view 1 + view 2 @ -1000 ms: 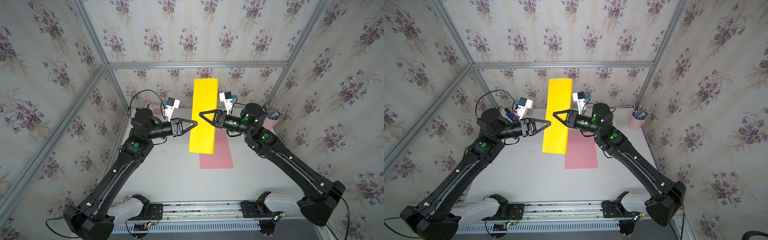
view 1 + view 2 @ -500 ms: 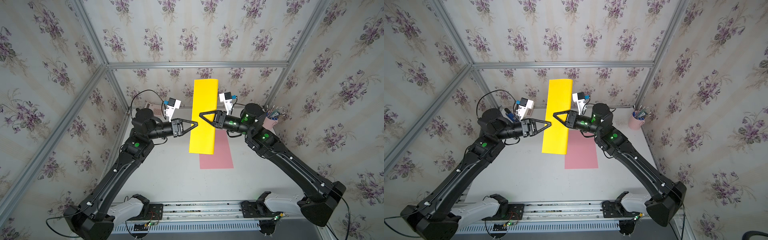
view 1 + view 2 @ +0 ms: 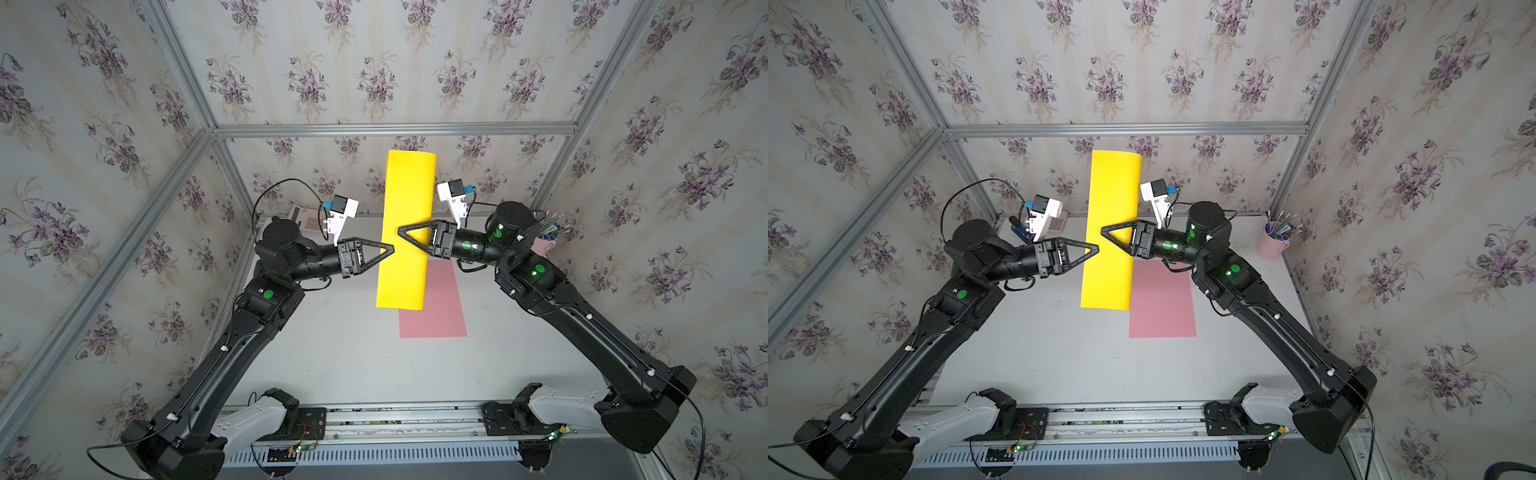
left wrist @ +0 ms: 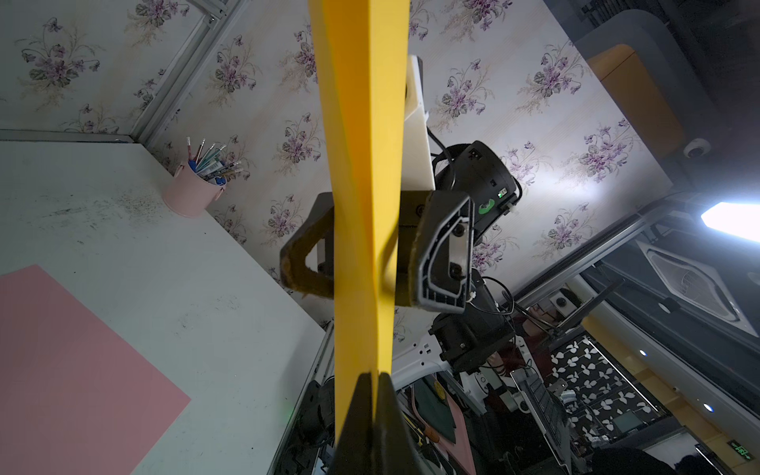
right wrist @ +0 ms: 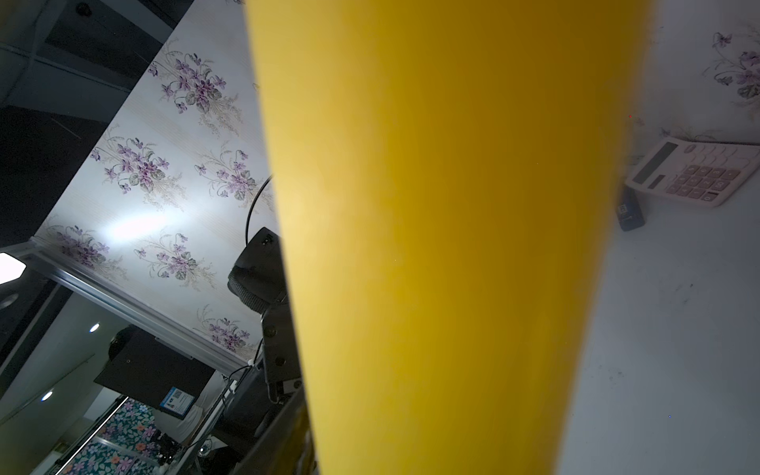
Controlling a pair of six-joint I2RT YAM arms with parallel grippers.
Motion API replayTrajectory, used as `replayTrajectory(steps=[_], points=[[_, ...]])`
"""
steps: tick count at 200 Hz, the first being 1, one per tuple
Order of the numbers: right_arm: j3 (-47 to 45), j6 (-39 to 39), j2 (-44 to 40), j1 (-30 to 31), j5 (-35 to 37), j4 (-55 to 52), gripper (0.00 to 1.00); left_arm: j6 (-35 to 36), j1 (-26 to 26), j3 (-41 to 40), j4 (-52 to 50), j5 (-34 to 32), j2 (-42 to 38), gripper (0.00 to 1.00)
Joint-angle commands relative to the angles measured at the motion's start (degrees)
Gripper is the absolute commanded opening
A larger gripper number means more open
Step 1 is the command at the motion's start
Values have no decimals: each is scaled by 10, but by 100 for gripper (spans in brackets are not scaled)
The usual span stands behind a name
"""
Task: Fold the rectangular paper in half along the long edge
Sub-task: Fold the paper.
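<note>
The yellow rectangular paper (image 3: 405,199) (image 3: 1113,187) hangs upright in the air above the table, bent over on itself with the rounded fold down its right side. My left gripper (image 3: 390,249) (image 3: 1096,249) is shut on its left edge. In the left wrist view the paper's (image 4: 362,123) two edges sit pinched between the closed tips (image 4: 376,376). My right gripper (image 3: 401,230) (image 3: 1104,230) reaches in from the right, its jaws apart on either side of the sheet (image 4: 353,283). The paper (image 5: 452,205) fills the right wrist view and hides those jaws.
A pink sheet (image 3: 436,307) (image 3: 1163,303) lies flat on the white table below the yellow paper. A pink cup of pens (image 3: 1273,245) (image 4: 191,193) stands in the back right corner. A calculator (image 5: 695,172) and a small dark block (image 5: 629,212) lie at the back left.
The left gripper has closed fully on the paper's edge. The right gripper's jaws have spread apart around the sheet. The paper and both arms stay about where they were.
</note>
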Motion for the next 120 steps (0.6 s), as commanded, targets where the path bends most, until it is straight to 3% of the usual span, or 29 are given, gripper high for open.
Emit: replayTrajectory(steps=[1, 28, 55, 120], points=[[6, -19, -2, -3, -59, -4, 56, 10, 0, 4, 14, -8, -8, 0], [5, -25, -9, -4, -80, -4, 56, 7, 0, 1, 25, -16, -19, 0], [2, -22, -17, -6, -89, 5, 48, 5, 0, -2, 34, -27, -28, 0], [-13, 0, -30, -6, -123, 54, 42, -10, 0, -13, 61, -39, -36, 0]])
